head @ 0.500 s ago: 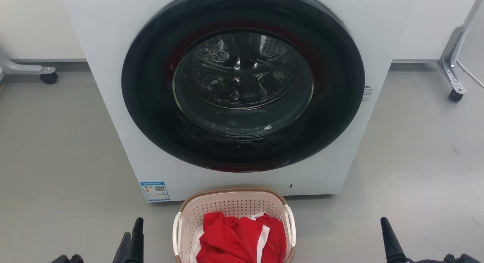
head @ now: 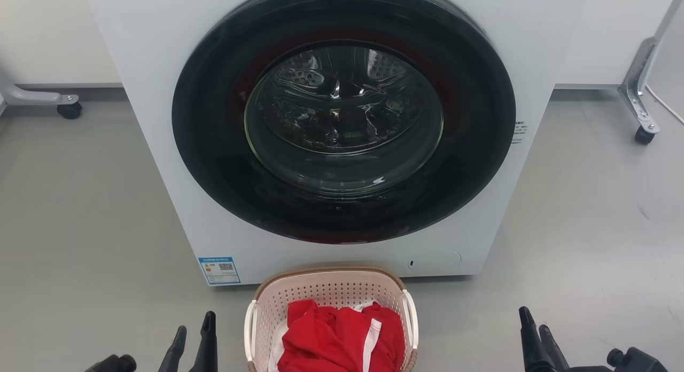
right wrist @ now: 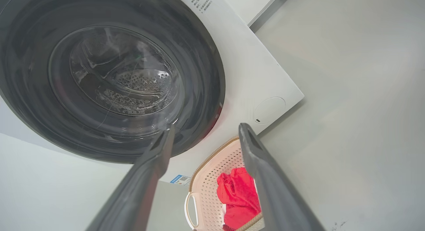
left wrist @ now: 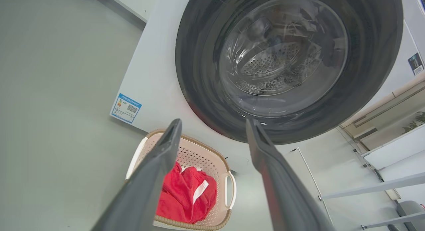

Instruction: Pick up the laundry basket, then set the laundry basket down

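The laundry basket (head: 329, 291) stands on the floor just in front of the washer, cream with perforated walls, a brown rim and white side handles. A red garment with white trim (head: 334, 340) lies inside it. My left gripper (head: 195, 323) hovers open to the basket's left, apart from the left handle (head: 249, 329). On the other side, well clear of the basket, is my right gripper (head: 533, 318), also open. The left wrist view has the left gripper (left wrist: 214, 122) beside the basket (left wrist: 199, 154). In the right wrist view, the right gripper (right wrist: 206, 126) frames the basket (right wrist: 219, 164).
A white front-loading washer (head: 155, 94) with a large dark round door (head: 342, 115) rises right behind the basket. Grey floor (head: 85, 217) spreads on both sides. Wheeled metal frame legs stand at the far left (head: 68, 109) and far right (head: 644, 134).
Both grippers have shifted inward toward the basket. The left fingers have turned a little, and both right fingers show. The basket has not moved.
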### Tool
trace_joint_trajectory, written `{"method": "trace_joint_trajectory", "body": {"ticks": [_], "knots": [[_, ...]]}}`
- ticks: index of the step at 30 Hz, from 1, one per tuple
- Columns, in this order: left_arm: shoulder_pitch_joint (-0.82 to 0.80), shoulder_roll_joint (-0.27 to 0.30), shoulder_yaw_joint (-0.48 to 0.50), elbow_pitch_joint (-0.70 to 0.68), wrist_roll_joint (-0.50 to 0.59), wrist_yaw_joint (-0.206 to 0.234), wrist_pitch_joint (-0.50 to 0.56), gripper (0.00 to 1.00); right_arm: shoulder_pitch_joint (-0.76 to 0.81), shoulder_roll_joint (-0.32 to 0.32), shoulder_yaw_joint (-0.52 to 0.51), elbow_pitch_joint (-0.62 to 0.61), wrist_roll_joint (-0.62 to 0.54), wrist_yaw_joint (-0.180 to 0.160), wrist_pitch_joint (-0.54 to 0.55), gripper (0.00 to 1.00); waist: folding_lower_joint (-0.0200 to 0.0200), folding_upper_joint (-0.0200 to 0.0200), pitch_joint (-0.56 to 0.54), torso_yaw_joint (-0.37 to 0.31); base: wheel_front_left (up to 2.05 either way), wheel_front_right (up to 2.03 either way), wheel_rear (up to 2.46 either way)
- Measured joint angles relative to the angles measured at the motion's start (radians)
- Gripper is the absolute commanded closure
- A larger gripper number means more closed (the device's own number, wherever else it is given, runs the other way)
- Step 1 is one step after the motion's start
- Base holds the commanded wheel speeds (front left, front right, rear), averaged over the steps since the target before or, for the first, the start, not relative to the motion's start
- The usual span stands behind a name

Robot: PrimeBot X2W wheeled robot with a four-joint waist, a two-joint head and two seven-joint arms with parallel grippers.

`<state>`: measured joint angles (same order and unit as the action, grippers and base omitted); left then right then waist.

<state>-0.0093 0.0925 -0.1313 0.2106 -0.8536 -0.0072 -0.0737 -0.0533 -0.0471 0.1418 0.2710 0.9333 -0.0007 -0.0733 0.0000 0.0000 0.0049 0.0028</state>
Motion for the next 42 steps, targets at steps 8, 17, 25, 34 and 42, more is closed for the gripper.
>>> {"method": "trace_joint_trajectory", "body": {"ticks": [8,17,25,34,42], "knots": [[0.019,0.003,-0.029,-0.014,0.124,0.024,-0.027,0.0,0.0,0.0,0.034,-0.008,-0.103,-0.018,-0.027,0.0,0.0,0.0,-0.004,0.001,0.0,0.0,0.0],[0.03,0.009,-0.061,-0.031,0.259,0.043,-0.061,0.0,0.002,0.0,0.075,-0.021,-0.217,-0.031,-0.062,0.0,0.0,0.0,-0.007,0.003,0.0,0.0,0.0],[0.04,0.015,-0.086,-0.051,0.38,0.062,-0.088,0.0,0.002,-0.001,0.106,-0.035,-0.324,-0.044,-0.089,0.0,0.0,0.0,-0.007,0.004,0.0,0.0,0.0],[0.058,0.02,-0.11,-0.067,0.498,0.081,-0.12,0.0,0.002,-0.001,0.134,-0.043,-0.432,-0.058,-0.122,0.0,0.0,0.0,-0.005,0.004,0.0,0.0,0.0],[0.059,0.025,-0.132,-0.087,0.607,0.1,-0.15,0.0,0.003,-0.001,0.158,-0.057,-0.529,-0.071,-0.15,0.0,0.0,0.0,-0.003,0.004,0.0,0.0,0.0]]}}
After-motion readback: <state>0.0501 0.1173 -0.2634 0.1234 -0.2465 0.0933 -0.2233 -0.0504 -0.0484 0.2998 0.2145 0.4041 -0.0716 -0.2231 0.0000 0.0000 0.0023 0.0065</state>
